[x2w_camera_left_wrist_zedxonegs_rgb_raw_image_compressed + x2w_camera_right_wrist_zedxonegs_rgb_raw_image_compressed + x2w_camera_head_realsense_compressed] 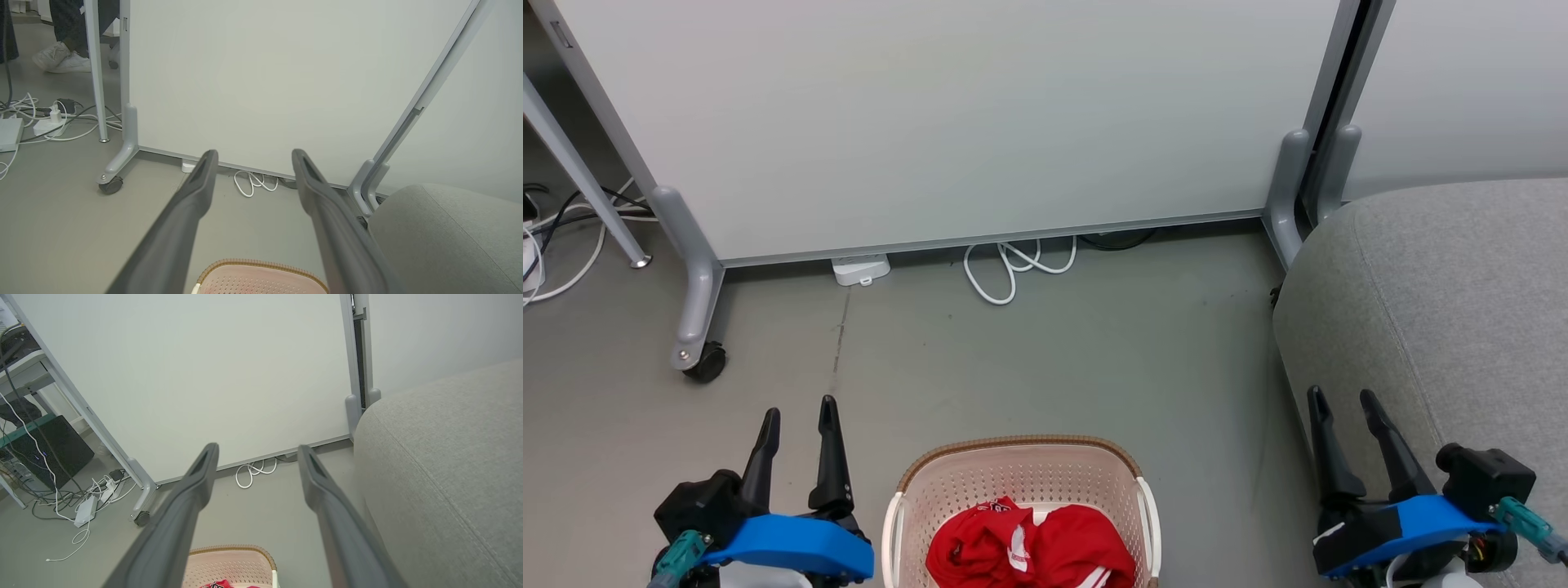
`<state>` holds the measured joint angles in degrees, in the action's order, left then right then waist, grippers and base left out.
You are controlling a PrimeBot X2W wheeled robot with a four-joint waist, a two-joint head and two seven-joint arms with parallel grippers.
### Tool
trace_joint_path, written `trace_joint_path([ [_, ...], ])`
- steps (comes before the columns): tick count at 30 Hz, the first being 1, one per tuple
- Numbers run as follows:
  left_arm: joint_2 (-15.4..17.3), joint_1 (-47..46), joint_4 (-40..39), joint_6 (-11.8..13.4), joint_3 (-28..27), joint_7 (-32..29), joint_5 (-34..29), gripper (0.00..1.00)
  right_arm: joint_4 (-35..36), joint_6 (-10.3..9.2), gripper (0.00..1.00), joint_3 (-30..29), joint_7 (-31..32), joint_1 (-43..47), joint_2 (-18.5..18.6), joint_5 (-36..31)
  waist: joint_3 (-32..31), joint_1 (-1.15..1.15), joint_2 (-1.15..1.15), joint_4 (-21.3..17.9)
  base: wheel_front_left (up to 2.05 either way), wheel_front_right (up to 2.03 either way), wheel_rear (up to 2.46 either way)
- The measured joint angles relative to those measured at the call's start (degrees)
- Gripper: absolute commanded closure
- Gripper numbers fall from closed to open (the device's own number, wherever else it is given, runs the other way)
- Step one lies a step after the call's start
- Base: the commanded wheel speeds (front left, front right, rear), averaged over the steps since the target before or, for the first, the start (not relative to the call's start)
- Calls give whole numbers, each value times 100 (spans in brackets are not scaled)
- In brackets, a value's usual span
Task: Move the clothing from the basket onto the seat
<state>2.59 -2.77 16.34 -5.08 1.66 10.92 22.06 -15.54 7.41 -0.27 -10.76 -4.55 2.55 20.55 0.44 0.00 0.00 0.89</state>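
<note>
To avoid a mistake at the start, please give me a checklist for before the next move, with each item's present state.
1. Left hand open, empty: ok.
2. Right hand open, empty: ok.
3. Red clothing lies in the laundry basket: ok.
4. Grey sofa seat free where visible: ok.
5. White cable on the floor, apart from the basket: ok.
6. Number of garments: cannot tell.

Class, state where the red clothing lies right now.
In the head view, the clothing lies inside the basket at bottom centre, between the left gripper and right gripper.
</note>
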Motion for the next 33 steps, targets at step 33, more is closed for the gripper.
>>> trace_joint_path([
  [33,18,-6,214,-51,174,374,-1209,0,-3,7,0,78,-387,0,13,-1401,-57,0,0,-3,0,0,0],
])
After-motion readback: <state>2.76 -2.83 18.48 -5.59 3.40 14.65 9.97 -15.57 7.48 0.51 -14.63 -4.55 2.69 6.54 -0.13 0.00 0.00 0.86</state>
